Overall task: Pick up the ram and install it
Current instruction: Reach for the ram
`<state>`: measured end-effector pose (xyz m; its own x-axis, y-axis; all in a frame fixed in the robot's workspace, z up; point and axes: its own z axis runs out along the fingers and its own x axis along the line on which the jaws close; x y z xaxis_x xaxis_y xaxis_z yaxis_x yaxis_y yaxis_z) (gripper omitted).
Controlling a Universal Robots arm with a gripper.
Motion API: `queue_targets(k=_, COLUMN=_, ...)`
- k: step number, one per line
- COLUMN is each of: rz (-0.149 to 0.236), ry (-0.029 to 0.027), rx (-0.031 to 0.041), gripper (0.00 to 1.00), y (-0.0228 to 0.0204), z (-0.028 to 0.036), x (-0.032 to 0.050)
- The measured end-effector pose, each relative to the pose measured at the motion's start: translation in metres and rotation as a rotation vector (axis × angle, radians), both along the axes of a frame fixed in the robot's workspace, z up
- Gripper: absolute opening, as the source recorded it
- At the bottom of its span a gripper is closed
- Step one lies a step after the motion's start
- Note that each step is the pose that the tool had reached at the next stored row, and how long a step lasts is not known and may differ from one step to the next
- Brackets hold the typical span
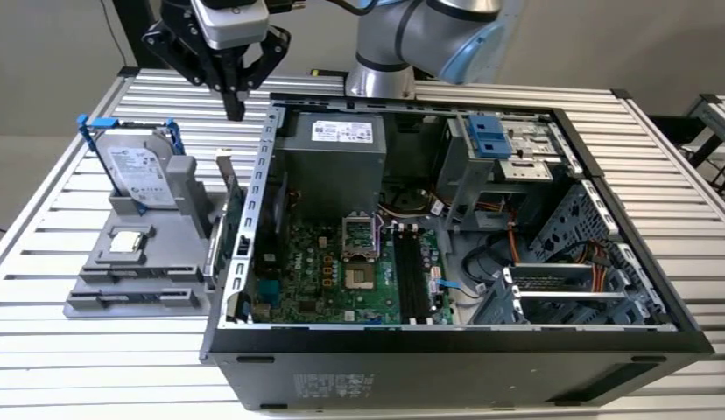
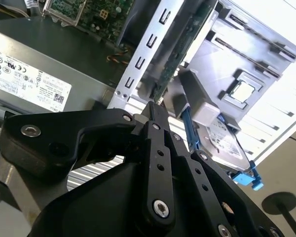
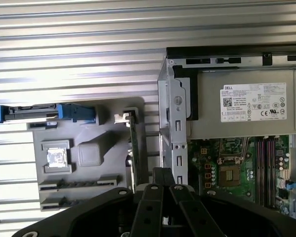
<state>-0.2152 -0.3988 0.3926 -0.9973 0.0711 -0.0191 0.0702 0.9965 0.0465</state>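
The ram point(image 3: 79, 183) looks like a dark narrow stick seen edge-on, standing in a slot of the grey parts holder point(image 1: 135, 262) on the exterior view's left. My gripper point(image 1: 234, 109) hangs high above the table, past the holder's far end and beside the open computer case's point(image 1: 456, 219) back corner. Its black fingers point(image 2: 155, 111) are pressed together and point down with nothing between them. In the first wrist view the fingertips point(image 3: 163, 174) lie over the gap between holder point(image 3: 89, 143) and case wall. The long black memory slots point(image 1: 411, 276) lie on the motherboard inside the case.
The holder also carries an upright hard drive point(image 1: 143, 171) with blue rails, a processor chip point(image 1: 127, 242) and a green expansion card point(image 1: 230, 219) standing on edge against the case wall. A power supply point(image 1: 330, 157) and drive cage point(image 1: 503, 144) fill the case's far end. The table is slatted metal.
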Motion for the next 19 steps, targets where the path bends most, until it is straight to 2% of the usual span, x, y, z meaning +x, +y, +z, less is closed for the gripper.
queue_targets(k=19, rz=0.0, ry=-0.0001, rx=0.0, gripper=0.0, y=0.0, z=0.0, x=-0.016)
